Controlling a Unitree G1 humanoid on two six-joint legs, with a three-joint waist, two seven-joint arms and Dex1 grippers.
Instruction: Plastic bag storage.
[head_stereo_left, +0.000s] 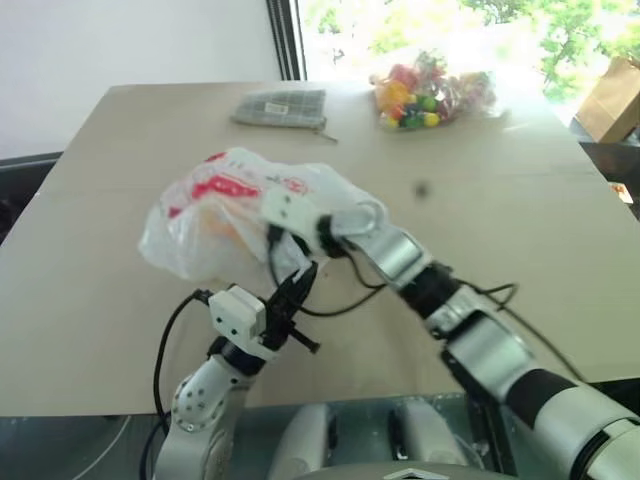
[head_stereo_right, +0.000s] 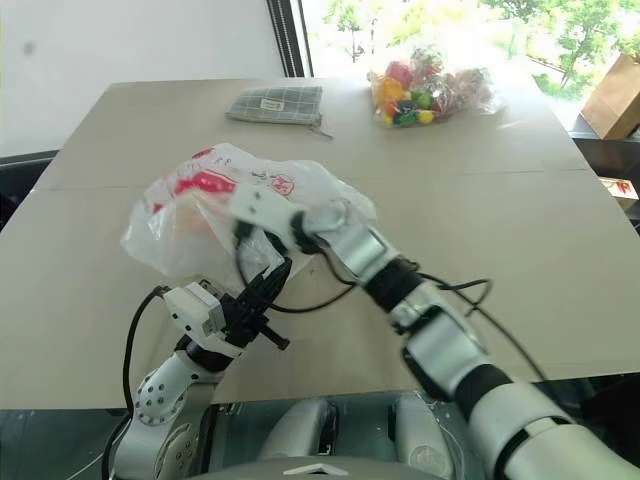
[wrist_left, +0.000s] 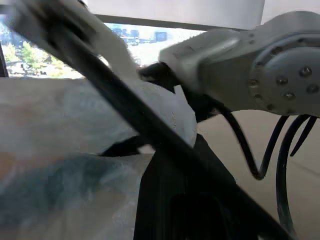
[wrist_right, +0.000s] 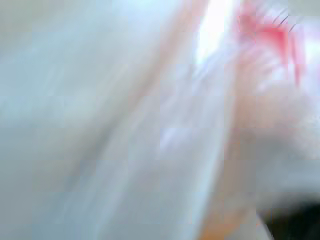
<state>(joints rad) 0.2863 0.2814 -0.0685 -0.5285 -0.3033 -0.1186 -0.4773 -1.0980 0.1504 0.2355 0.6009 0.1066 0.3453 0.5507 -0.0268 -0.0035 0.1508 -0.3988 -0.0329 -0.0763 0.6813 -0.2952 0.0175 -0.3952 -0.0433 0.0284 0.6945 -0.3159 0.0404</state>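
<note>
Bunching plastic bag (head_stereo_left: 215, 215) between jaws.

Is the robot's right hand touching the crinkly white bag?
Touching. In the left eye view the right gripper is pushed into the plastic bag, and its wrist view has plastic pressed up close.

On your table (head_stereo_left: 520, 270) the bag (head_stereo_left: 215, 215) sits about midway back, left of centre. Your left gripper (head_stereo_left: 295, 285) is just before the bag, at its near side. Your right gripper (head_stereo_left: 275, 215) reaches in from the right and lies against the bag's right side, behind the left one. At the far edge lie a pouch (head_stereo_left: 283, 107), left of centre, and, to its right, a sack of small items (head_stereo_left: 430, 92).
</note>
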